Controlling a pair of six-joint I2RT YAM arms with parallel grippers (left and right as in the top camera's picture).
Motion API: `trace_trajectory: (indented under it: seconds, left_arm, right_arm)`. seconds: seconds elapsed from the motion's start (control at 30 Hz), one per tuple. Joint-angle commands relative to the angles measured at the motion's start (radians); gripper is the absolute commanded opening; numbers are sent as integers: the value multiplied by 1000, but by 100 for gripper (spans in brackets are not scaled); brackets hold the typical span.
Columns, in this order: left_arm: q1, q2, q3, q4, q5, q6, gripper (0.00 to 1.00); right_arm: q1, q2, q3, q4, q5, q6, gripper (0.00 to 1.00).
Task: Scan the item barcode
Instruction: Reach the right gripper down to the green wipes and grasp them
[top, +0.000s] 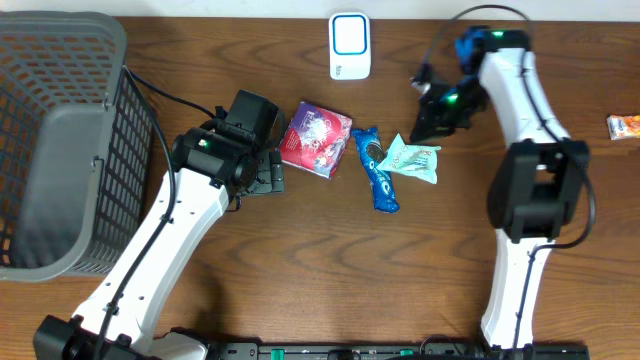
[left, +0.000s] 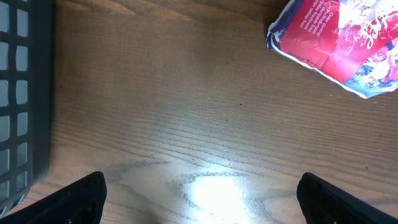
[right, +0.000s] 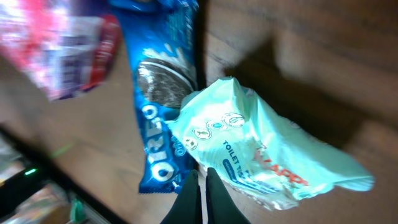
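Right gripper (right: 202, 186) is shut but empty, above the table near the pale green tissue packet (right: 261, 162), just right of centre overhead, beside the Oreo pack (top: 378, 175). By my reading, grasp and scan still to come: the white scanner (top: 350, 45) waits top centre. Left gripper (left: 202, 200) gapes wide, empty.

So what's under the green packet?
The green packet overlaps one edge of the blue Oreo pack; elsewhere it covers the wooden table. Whatever else lies beneath is hidden.

Basket (top: 60, 150) far left; pouch (top: 315, 138), cookie pack (top: 376, 172), tissue pack (top: 412, 160) in row centre; scanner (top: 350, 45) behind; small packet (top: 624, 126) far right.
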Motion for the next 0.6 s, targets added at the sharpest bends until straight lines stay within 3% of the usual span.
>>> trace_trajectory:
  seconds: [0.0,0.07,0.23,0.4,0.5,0.57]
  left_arm:
    - [-3,2,2,-6,-12,-6,98]
    - [-3,2,2,-6,-12,-6,98]
    - [-3,2,2,-6,-12,-6,98]
    - [-3,2,2,-6,-12,-6,98]
    - [-3,2,2,-6,-12,-6,98]
    - [-3,2,2,-6,-12,-6,98]
  right_arm:
    - [74,1,-14,-1,299,231,1]
    - [102,1,-23,-20,407,301,1]
    - [126,1,-81,-22,449,337,1]
    - [121,1,-231,142,592,483,1]
    - [121,1,-330,260,598,477,1]
    - [121,0,-336,246,597,477,1]
